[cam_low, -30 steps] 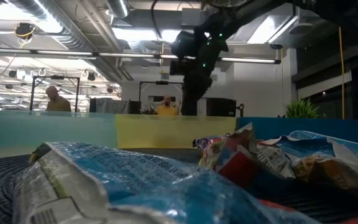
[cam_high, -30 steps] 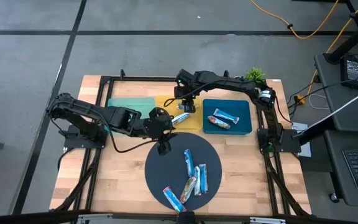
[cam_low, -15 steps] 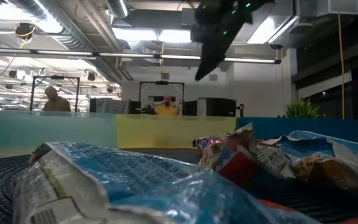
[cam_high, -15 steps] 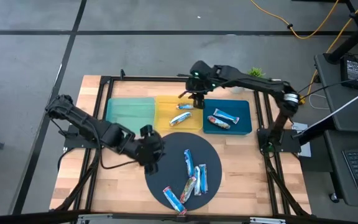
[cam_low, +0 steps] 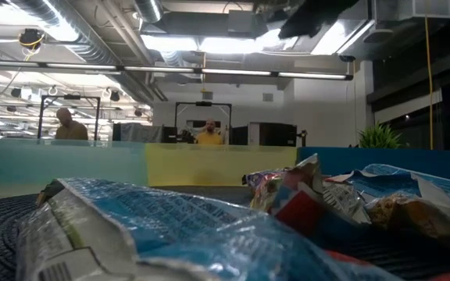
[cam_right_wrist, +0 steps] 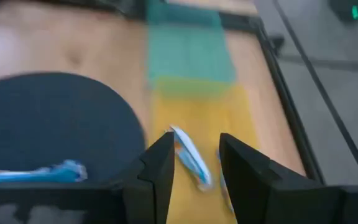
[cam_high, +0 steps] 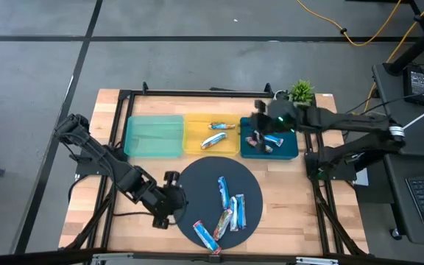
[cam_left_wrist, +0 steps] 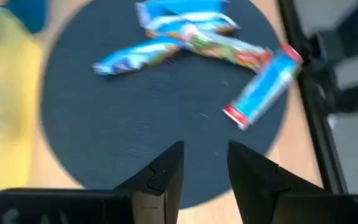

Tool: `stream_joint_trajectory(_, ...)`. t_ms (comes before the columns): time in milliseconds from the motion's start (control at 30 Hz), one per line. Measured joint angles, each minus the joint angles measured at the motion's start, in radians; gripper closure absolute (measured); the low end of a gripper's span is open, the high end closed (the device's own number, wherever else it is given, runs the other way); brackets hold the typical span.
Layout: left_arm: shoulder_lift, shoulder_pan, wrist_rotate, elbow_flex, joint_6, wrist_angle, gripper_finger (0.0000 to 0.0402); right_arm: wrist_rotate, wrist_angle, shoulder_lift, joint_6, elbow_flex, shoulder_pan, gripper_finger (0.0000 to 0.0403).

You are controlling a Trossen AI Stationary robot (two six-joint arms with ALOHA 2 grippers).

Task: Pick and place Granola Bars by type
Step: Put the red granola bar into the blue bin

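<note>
Two dark jointed arms, black cabling, blocky matte-black jaws, green indicator light.

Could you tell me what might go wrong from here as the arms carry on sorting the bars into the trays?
1. The bars on the round dark mat lie bunched and overlapping, so the left claw, empty at the mat's edge, might pinch two at once or nudge one off.
2. The right claw hangs open above the blue tray; coming down it could disturb the two bars already there.
3. Both arms may head for the mat and crowd each other.
</note>
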Motion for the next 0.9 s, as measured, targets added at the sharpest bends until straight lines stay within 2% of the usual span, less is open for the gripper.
stream_joint_trajectory(133,0.048,0.001,0.122,-0.036,0.083,0.042,0.0288,0.015,0.076,-0.093,0.064,-0.083,0.085,0.0273)
stream_joint_trajectory(300,0.132,0.006,0.216,-0.042,0.166,0.120,0.0283,0.125,0.075,-0.151,0.121,-0.132,0.164,0.0273)
stream_joint_trajectory(533,0.239,0.031,0.386,-0.043,0.175,0.315,0.0240,0.143,0.068,-0.165,0.110,-0.140,0.214,0.0273)
stream_joint_trajectory(700,0.304,0.035,0.395,-0.043,0.203,0.422,0.0203,0.143,0.026,-0.163,0.116,-0.140,0.230,0.0273)
stream_joint_trajectory(900,0.371,0.036,0.309,-0.038,0.262,0.447,0.0173,0.142,-0.074,-0.163,0.145,-0.140,0.275,0.0273)
